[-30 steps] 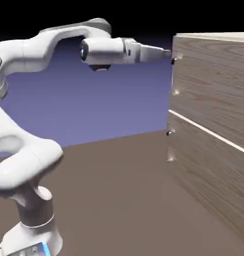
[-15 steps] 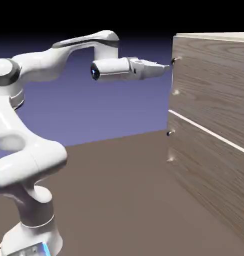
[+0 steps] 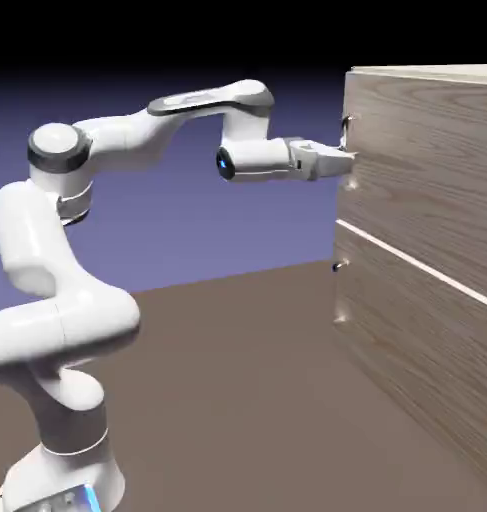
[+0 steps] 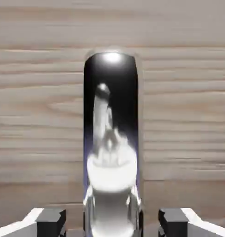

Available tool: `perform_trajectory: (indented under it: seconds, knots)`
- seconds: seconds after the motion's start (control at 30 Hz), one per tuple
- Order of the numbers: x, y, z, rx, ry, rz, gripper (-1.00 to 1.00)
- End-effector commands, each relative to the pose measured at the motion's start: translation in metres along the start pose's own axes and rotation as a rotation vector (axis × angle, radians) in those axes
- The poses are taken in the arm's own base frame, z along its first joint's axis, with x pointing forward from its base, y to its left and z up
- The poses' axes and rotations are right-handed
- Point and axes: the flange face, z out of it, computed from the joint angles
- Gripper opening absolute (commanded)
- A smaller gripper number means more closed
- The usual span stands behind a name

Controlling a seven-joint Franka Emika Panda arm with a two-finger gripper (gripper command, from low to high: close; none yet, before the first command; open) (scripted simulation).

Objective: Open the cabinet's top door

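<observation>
At left of the exterior view, the white glossy arm point(image 3: 67, 300) had swung its level wrist lower and closer over the last second; gripper point(image 3: 344, 160) was still spread wide at the handle point(image 4: 111, 139), a dark glossy vertical bar with chrome glare. Grasp wasn't made yet, so closing the fingers was next. Right: matte wood-grain cabinet point(image 3: 427, 330), top door point(image 3: 427, 170) still flush

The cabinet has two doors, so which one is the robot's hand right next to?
The top door. The gripper is level with its handle, above the pale line that divides it from the smaller lower door, whose handle has nothing near it.
</observation>
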Motion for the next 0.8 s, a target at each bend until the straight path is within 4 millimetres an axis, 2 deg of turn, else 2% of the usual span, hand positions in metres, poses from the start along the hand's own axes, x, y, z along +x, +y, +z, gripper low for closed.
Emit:
perform_trajectory:
  seconds: [0.0,0.2,0.57,0.77]
  knots:
    - [0.001,0.002,-0.008,0.010,-0.010,0.000,-1.00]
    - [0.012,0.012,-0.051,0.071,-0.072,0.001,-1.00]
    - [0.031,0.031,-0.106,0.153,-0.154,0.000,-1.00]
    - [0.047,0.048,-0.146,0.215,-0.215,0.000,-1.00]
